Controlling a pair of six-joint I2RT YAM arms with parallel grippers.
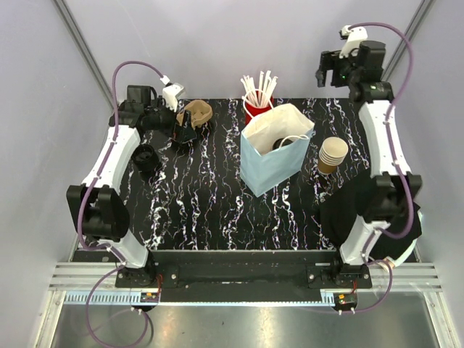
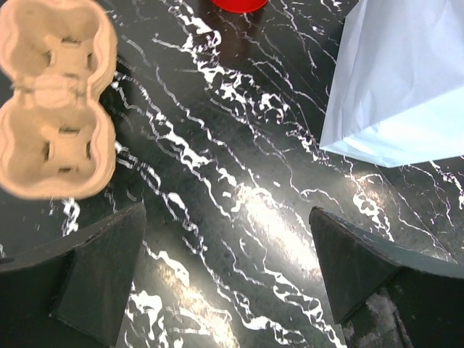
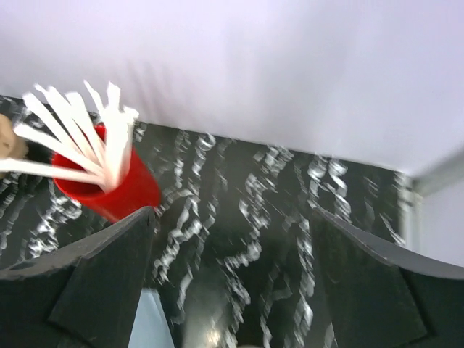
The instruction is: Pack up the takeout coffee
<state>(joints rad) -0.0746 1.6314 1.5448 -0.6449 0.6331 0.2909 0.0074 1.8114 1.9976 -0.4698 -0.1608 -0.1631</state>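
Nearest us are the two arm bases, at the edge of the black marbled desk [image 1: 210, 210]. A little farther, at mid-desk, stands the pale blue paper bag [image 1: 270, 163], upright with its mouth open. We judge the takeout coffee [image 1: 278, 140] to be the brown-and-dark shape down inside that mouth, under a white handle loop. We cannot tell whether it stands straight on the bag's floor. No single brown cup shows loose on the desk.

Just right of the bag is the nested stack of brown cups [image 1: 333, 154]. Farther off on the left, our left hand [image 2: 228, 250] hovers well above bare desk, fingers spread wide with nothing between them. The empty pulp cup carrier [image 2: 54, 101] lies just beside it and the bag's corner is to its right. Behind the bag, close against it, sits the red cup of white sticks [image 3: 109, 187]. Farthest of all, our right hand [image 3: 232, 250] hangs high over the far right corner, likewise wide open and empty.

The danger we see is the bag itself, which is tall and made of light paper. A brush from either arm could tip it, cup and all. If the right arm comes down, it has the stack and the sticks in its way; the left arm has the carrier.
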